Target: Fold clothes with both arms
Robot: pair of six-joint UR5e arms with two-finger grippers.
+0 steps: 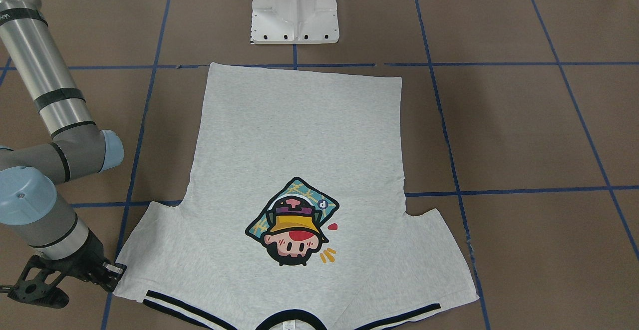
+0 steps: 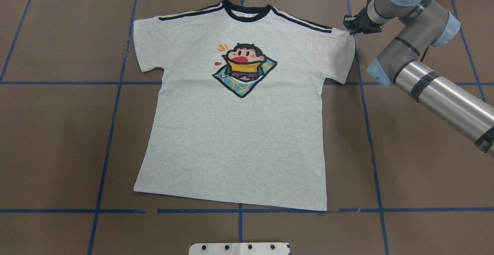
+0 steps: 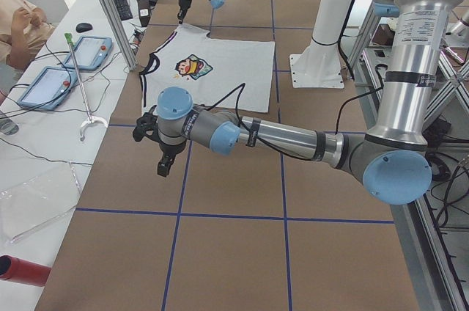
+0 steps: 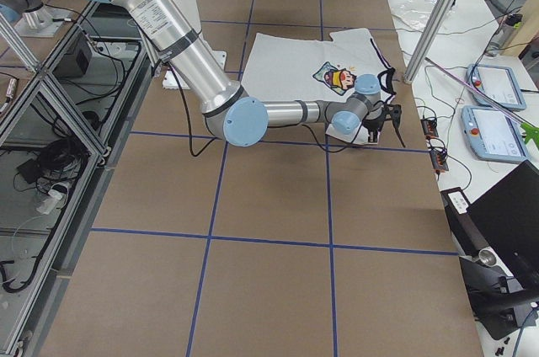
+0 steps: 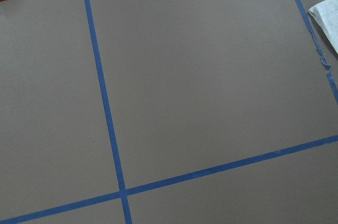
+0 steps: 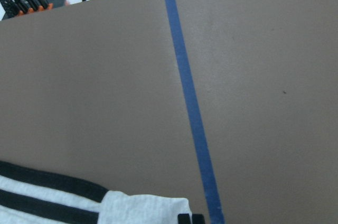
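The light grey T-shirt (image 2: 239,131) lies flat and print-up on the brown table, with its black collar at the far edge from the robot. It also shows in the front-facing view (image 1: 299,135). My right gripper (image 2: 350,29) is low at the outer corner of the sleeve on my right. Its fingertips (image 6: 184,218) are closed together on the sleeve's edge (image 6: 142,208). My left gripper (image 3: 165,164) hangs above bare table well to the left of the shirt. It shows only in the exterior left view, so I cannot tell whether it is open. A corner of the shirt (image 5: 327,15) shows in the left wrist view.
The white pedestal base (image 2: 239,248) stands just behind the shirt's hem. Blue tape lines (image 2: 112,131) grid the table. Teach pendants (image 3: 88,50), cables and an operator (image 3: 18,25) are along the far side bench.
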